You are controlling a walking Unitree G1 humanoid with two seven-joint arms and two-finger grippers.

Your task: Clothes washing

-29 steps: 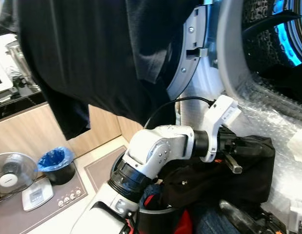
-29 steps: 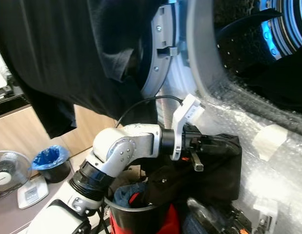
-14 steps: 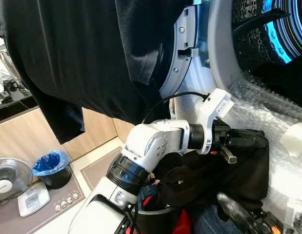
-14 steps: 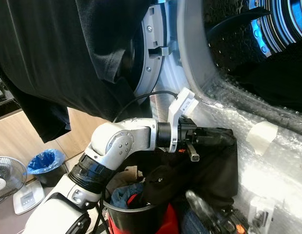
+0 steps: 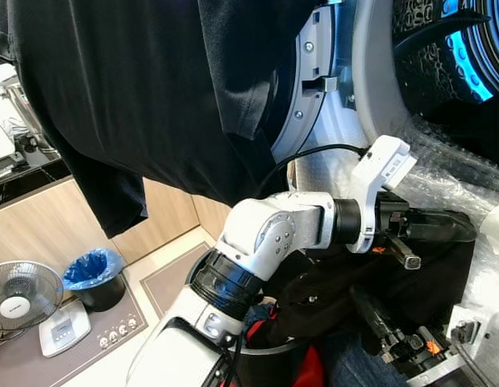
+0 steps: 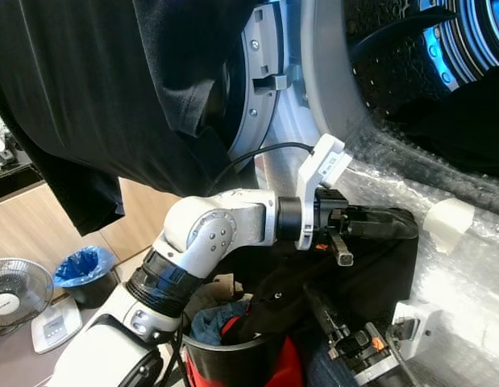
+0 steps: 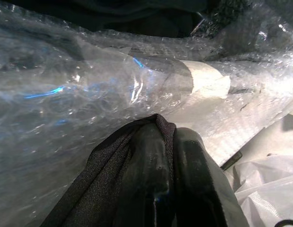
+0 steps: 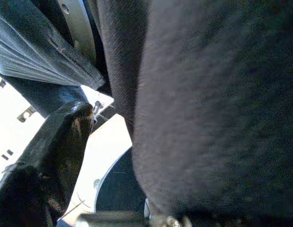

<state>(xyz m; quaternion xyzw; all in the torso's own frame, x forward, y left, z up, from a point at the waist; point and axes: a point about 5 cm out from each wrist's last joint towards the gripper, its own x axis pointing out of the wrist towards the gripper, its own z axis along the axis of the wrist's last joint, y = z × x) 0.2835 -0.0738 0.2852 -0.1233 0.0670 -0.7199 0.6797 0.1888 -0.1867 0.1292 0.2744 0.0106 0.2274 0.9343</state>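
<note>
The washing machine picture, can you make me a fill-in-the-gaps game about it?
1. The left gripper has its jaws shut on a ____ cloth.
2. The little bin on the floor has a ____ bag in it.
3. The rim below the washer drum is covered in bubble ____.
4. Beside the bin stands a small round ____.

Missing words: black; blue; wrap; fan

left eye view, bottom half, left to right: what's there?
Desk fan → small scale → black bin with blue liner → left arm's silver elbow → left gripper shut on the black garment.
</note>
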